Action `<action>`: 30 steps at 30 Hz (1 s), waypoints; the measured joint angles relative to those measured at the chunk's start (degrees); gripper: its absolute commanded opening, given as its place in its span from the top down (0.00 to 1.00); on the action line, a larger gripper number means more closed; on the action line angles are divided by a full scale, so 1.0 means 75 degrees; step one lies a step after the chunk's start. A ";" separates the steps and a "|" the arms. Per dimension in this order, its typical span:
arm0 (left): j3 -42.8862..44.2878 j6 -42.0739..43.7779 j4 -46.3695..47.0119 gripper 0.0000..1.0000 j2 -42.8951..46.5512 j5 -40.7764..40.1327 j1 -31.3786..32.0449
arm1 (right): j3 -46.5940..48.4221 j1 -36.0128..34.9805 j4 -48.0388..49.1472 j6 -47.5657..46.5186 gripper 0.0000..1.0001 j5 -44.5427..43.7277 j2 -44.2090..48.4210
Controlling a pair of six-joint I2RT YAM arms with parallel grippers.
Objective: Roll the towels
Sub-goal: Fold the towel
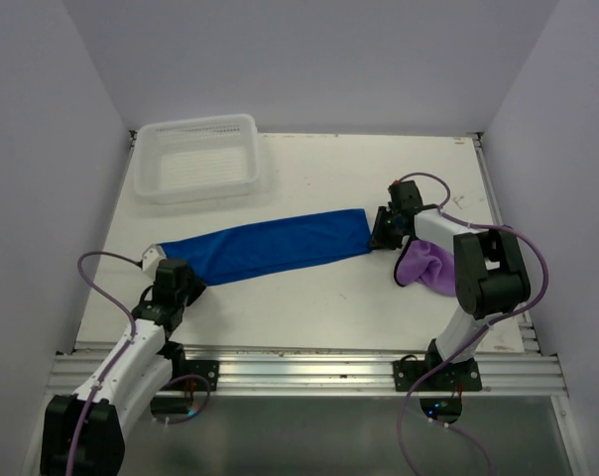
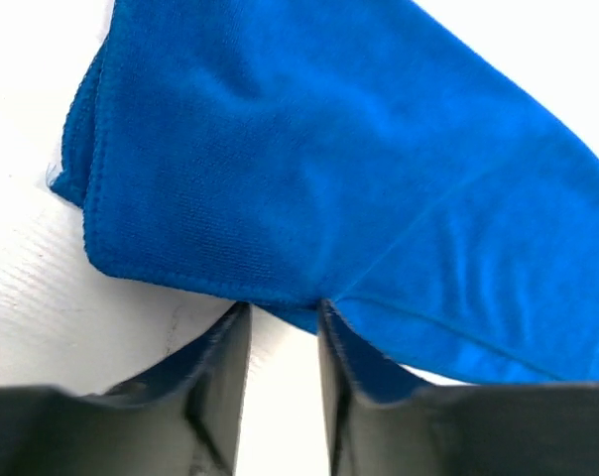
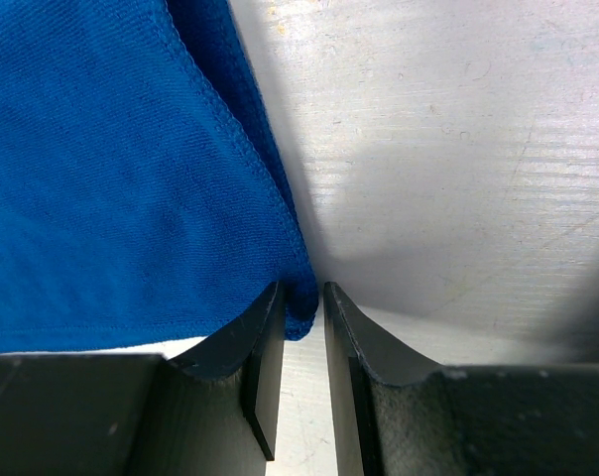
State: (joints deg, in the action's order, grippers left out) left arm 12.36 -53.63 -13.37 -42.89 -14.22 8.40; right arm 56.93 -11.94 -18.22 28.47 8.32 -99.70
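The blue towel lies flat as a long folded strip across the middle of the table, slanting from near left to far right. My left gripper sits at its left end. In the left wrist view its jaws stand apart with bare table between them, and the towel's hem only reaches the tips. My right gripper is at the strip's right end. Its jaws are slightly apart around the towel's corner, and a sliver of gap shows beside the right finger. The purple towel lies crumpled beside the right arm.
A white mesh basket stands at the back left of the table. Grey walls close in the left, back and right sides. A metal rail with both arm bases runs along the near edge.
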 measured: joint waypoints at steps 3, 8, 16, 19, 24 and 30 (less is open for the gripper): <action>-0.0017 0.0041 -0.0044 0.50 -0.0017 -0.0009 0.0000 | 0.0000 0.0000 -0.0003 0.0000 0.73 0.0000 0.0000; 0.0125 0.0163 -0.0213 0.29 0.0023 -0.0076 0.0000 | 0.0000 0.0000 -0.0003 0.0000 0.70 -0.0003 0.0009; 0.1218 0.0565 -0.0309 0.14 -0.0079 -0.0195 0.0000 | -0.0003 0.0000 -0.0038 -0.0003 0.66 -0.0003 0.0044; 0.1786 0.0854 -0.0297 0.13 -0.0289 -0.0195 0.0000 | -0.0009 0.0003 -0.0035 0.0003 0.67 0.0009 0.0044; 0.2903 0.1390 -0.0297 0.05 -0.0787 -0.0195 0.0000 | -0.0061 0.0003 0.0015 0.0085 0.70 0.0058 0.0044; 0.3494 0.1859 -0.0283 0.00 -0.0950 -0.0198 0.0000 | -0.0140 0.0003 0.0152 0.0236 0.78 0.0207 0.0044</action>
State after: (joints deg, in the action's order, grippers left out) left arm 38.57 -39.68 -15.49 -50.02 -15.70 8.40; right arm 55.88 -11.92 -17.08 30.24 9.87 -99.37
